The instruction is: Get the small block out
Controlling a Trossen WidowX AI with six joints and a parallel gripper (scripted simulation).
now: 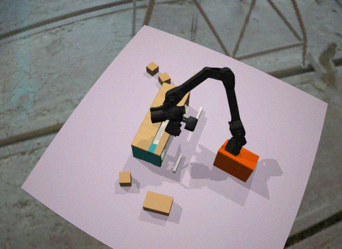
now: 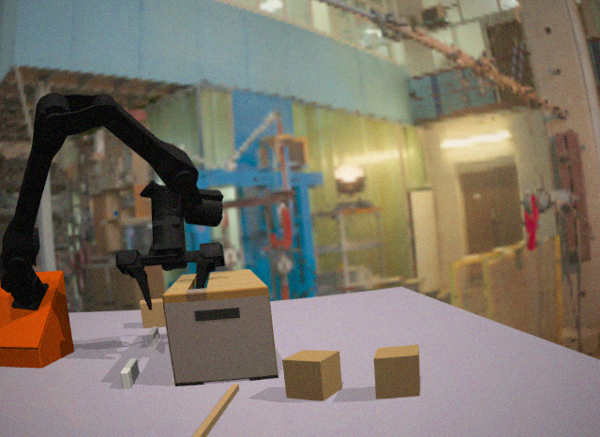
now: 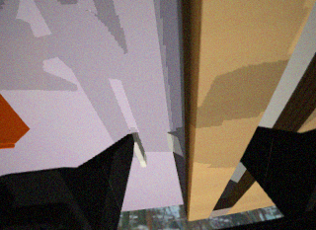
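The box (image 1: pixel 142 134) (image 2: pixel 222 347) (image 3: pixel 237 47) stands upright, with a long slot (image 1: pixel 160 134) (image 3: pixel 292 84) along its wooden top. My gripper (image 1: pixel 181 126) (image 2: pixel 174 296) (image 3: pixel 175 131) points down, open and empty, astride the box's front top edge. One finger is at the slot, its tip seeming to dip into it; the other hangs outside the clear front. The front is mostly turned away or hidden by the arm. The shelf inside can be made out in the top view, but the small block inside cannot be made out in any view.
Two wooden cubes (image 1: pixel 152 68) (image 1: pixel 164 78) (image 2: pixel 312 375) (image 2: pixel 397 371) lie beyond one box end, near a thin wooden stick (image 2: pixel 217 411). Another cube (image 1: pixel 125 178) and a flat block (image 1: pixel 157 202) lie beyond the teal end. Two white bars (image 1: pixel 199 114) (image 1: pixel 177 163) (image 2: pixel 129 373) lie before the front.
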